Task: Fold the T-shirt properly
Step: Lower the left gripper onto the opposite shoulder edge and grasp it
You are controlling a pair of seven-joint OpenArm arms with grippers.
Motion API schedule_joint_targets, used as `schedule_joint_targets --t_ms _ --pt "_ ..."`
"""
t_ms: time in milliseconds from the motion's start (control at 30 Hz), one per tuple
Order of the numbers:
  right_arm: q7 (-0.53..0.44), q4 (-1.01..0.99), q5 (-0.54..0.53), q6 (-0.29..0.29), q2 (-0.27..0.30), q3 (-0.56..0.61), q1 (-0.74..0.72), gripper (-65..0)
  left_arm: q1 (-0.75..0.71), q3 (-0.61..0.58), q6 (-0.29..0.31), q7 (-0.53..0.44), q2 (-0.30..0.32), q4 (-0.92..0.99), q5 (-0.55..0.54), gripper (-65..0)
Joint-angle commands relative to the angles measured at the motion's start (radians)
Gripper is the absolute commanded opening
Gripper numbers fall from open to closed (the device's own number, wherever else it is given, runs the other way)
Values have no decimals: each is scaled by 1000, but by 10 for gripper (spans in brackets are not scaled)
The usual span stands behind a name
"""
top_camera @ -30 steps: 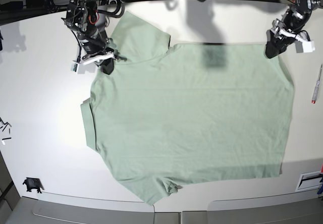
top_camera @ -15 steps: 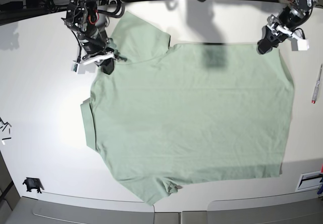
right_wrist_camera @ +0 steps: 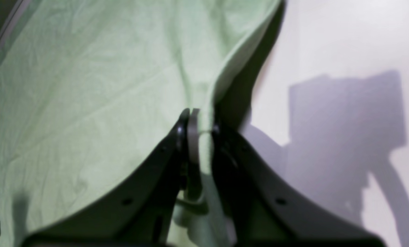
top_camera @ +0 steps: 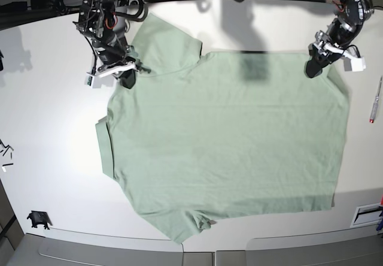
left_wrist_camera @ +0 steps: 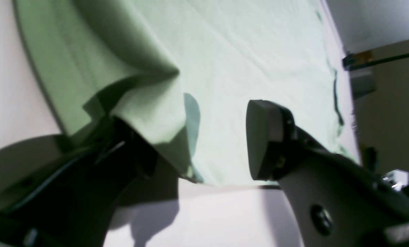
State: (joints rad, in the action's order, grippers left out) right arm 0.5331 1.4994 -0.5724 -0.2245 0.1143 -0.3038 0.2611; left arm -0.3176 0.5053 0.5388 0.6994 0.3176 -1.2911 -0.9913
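The pale sage-green T-shirt (top_camera: 227,140) lies flat on the white table (top_camera: 48,116), collar side to the left and bottom hem to the right. My right gripper (top_camera: 127,77) is at the shirt's upper-left shoulder; the right wrist view shows its jaws shut on a pinched fold of the shirt (right_wrist_camera: 199,133). My left gripper (top_camera: 314,68) is at the shirt's upper-right hem corner. In the left wrist view the left gripper (left_wrist_camera: 197,144) is open, one finger (left_wrist_camera: 266,137) over the cloth, the other hidden under a lifted fold of the shirt (left_wrist_camera: 149,109).
A pen (top_camera: 375,98) lies at the table's right edge. A white labelled item (top_camera: 366,214) is at the lower right. A small black part (top_camera: 38,219) sits at the lower left, with small bits (top_camera: 6,149) at the left edge. Cables crowd the back edge.
My left gripper has moved left and slightly down from beside the hem corner onto it. The right gripper and the shirt's body have not moved.
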Motion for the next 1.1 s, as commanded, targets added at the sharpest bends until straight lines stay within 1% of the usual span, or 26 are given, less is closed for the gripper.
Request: schedule_joint_targets --t_ms 0,67,167,333,433,600,700,767,833,967,1067 --pt "-8 14 -2 -8 8 -4 -6 -650 3 0 -64 29 7 1 70 -281" --pt "-8 14 -2 -8 8 -4 -6 -650 7 0 -112 -8 7 0 111 -281" --pt "-8 14 -2 -8 8 -4 -6 -650 6 0 -151 -59 7 0 179 -281" --pt "-8 14 -2 -8 8 -4 -6 -650 4 23 -156 -56 7 0 179 -281" --pt "-8 14 18 -8 7 -4 -6 -650 -1 69 -155 -42 7 0 171 -281" --pt "-9 14 39 -8 7 -4 -6 -650 -2 163 -154 -34 8 0 125 -281" --pt "-8 14 39 -8 7 -4 -6 -650 -2 172 -154 -34 11 0 126 -286" --pt "-8 15 39 -8 7 -4 -6 -650 -2 172 -153 -33 10 0 125 -314" --pt "-8 14 39 -8 7 -4 -6 -650 -2 172 -146 -34 10 0 122 -357" --pt "-8 14 39 -8 7 -4 -6 -650 -2 172 -116 -19 10 0 96 -437" --pt "-9 15 39 -8 8 -4 -6 -650 -1 172 -116 -19 10 0 97 -461"
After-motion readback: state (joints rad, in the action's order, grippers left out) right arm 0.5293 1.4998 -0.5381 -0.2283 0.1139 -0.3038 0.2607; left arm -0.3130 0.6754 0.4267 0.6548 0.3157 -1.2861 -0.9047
